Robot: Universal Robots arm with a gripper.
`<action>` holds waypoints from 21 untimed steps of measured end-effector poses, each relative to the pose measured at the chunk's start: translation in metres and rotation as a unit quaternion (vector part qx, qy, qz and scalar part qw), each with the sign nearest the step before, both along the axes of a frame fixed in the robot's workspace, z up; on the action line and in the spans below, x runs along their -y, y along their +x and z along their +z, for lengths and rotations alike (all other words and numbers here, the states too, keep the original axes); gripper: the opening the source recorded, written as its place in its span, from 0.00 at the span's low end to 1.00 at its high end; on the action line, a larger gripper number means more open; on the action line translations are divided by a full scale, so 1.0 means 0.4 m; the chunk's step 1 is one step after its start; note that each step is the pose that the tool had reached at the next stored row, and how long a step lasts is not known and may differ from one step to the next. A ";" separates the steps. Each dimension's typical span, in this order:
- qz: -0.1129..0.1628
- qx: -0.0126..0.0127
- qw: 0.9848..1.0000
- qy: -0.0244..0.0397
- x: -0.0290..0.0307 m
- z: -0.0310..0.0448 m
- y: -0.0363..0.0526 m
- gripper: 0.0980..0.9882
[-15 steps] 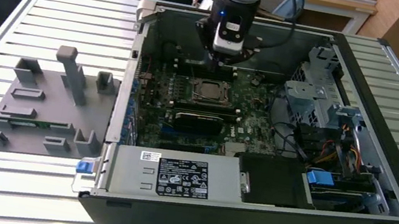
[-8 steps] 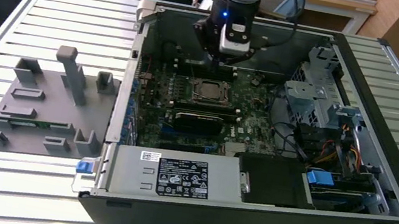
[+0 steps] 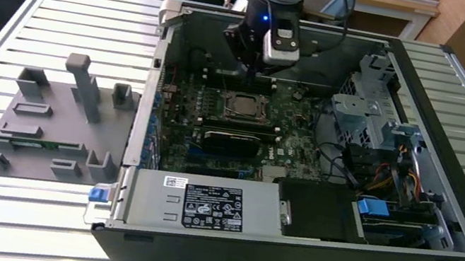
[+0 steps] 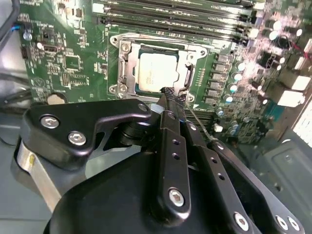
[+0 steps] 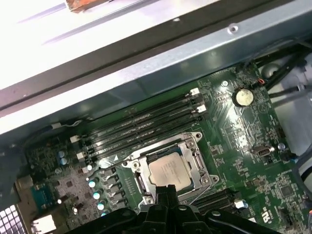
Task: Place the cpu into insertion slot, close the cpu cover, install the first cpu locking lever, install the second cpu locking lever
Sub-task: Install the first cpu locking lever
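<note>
The cpu (image 4: 157, 68) lies flat in the insertion slot (image 4: 118, 88) on the green circuit board, its silver top facing up. The cpu cover (image 4: 127, 66) rests down around it as a silvery frame, with the chip showing through its window. My gripper (image 4: 168, 92) is shut with its black fingertips pressed together at the edge of the socket, just beside the cover's rim. A thin metal rod (image 4: 201, 126) runs along the fingers from that edge. In the first wrist view the cpu (image 5: 169, 170) sits just past the gripper (image 5: 165, 189). In the exterior view the gripper (image 3: 255, 81) hangs over the cpu (image 3: 242, 105).
Long black memory slots (image 5: 141, 126) run beside the socket. A coin battery (image 5: 243, 96) sits on the board. The open case holds a labelled silver box (image 3: 200, 204), a drive cage (image 3: 369, 119) and cables. A grey fixture (image 3: 53, 120) stands on the slatted table at the exterior view's left.
</note>
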State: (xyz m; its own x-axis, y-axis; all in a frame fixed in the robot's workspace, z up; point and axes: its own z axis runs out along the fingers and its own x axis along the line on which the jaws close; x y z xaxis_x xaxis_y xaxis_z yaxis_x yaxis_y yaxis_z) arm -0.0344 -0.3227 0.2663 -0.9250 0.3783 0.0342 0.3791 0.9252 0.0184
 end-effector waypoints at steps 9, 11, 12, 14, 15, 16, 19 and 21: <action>0.035 0.001 0.999 0.007 0.000 -0.003 -0.010 0.01; 0.053 0.001 0.999 0.007 0.000 -0.004 -0.010 0.01; 0.062 0.001 0.998 0.007 0.000 -0.004 -0.010 0.01; 0.080 0.001 0.997 0.007 0.000 -0.005 -0.010 0.01; 0.089 0.000 0.996 0.007 0.000 -0.005 -0.010 0.01; 0.095 0.001 0.995 0.008 0.000 -0.005 -0.010 0.01; 0.113 0.001 0.994 0.010 0.000 -0.006 -0.009 0.01; 0.124 0.002 0.992 0.011 0.000 -0.006 -0.009 0.01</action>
